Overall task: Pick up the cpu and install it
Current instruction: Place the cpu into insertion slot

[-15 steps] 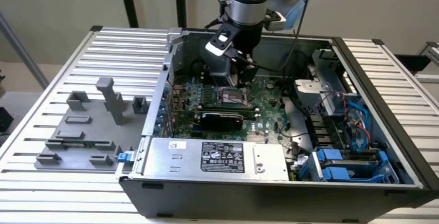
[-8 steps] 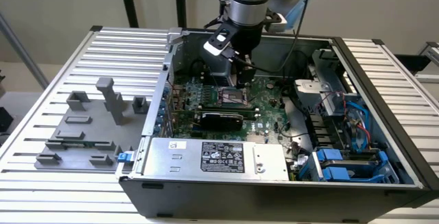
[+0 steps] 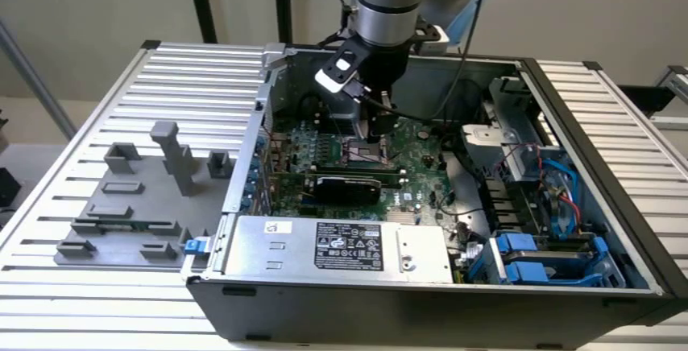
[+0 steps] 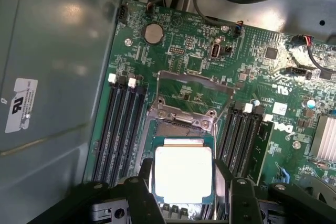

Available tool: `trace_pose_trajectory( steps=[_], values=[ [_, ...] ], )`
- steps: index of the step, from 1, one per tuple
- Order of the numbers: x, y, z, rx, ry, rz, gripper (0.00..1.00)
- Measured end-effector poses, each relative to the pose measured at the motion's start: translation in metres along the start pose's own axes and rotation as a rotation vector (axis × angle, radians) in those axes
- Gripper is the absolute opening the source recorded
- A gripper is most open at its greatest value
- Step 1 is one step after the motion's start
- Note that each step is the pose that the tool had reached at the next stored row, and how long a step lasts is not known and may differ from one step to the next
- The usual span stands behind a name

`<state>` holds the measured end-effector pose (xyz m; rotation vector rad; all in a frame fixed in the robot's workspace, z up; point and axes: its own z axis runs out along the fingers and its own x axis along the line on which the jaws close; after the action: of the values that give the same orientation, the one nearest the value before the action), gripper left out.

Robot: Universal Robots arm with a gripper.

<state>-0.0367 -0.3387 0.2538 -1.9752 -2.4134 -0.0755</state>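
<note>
Jaws clamped on cpu [image 4: 182, 174] edges; gripper [image 3: 372, 135] hangs over socket [image 4: 181, 123]. Install step, prob. needs square alignment w/ frame, gentle touch.

The computer case [image 3: 430, 315] is lying open on the slatted table [image 3: 76, 307], with the fixture blocks [image 3: 140, 198] standing on that table at the exterior view's left of it. Inside, the power supply [image 3: 333, 246] is sitting along the wall nearest the camera, the motherboard [image 3: 322, 154] lying behind it. The gripper [image 3: 373, 138] is reaching down over the socket [image 4: 181, 116] (memory slots [image 4: 118, 129] running on both sides), the cpu [image 4: 182, 174] sitting between its fingers [image 4: 143, 179]
</note>
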Motion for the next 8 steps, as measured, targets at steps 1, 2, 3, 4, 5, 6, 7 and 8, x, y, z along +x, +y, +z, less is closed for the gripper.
trace_pose_trajectory(
  steps=[1, 2, 3, 4, 5, 6, 7, 8],
  values=[
    [-0.0005, -0.0014, 0.0001, -0.0001, 0.0003, 0.001, 0.55],
    [-0.0004, -0.0026, 0.0005, -0.0003, 0.0003, 0.004, 0.55],
    [-0.0003, -0.0034, 0.001, -0.0005, 0.0004, 0.008, 0.55],
    [-0.0003, -0.0038, 0.0016, -0.0009, 0.0, 0.017, 0.55],
    [-0.0004, -0.0038, 0.0023, -0.0015, -0.0004, 0.032, 0.55],
    [-0.0004, -0.0038, 0.0032, -0.0024, -0.0008, 0.05, 0.55],
    [-0.0004, -0.0038, 0.0042, -0.0032, -0.0012, 0.068, 0.55],
    [-0.0005, -0.0039, 0.0054, -0.0042, -0.0017, 0.087, 0.55]
  ],
)
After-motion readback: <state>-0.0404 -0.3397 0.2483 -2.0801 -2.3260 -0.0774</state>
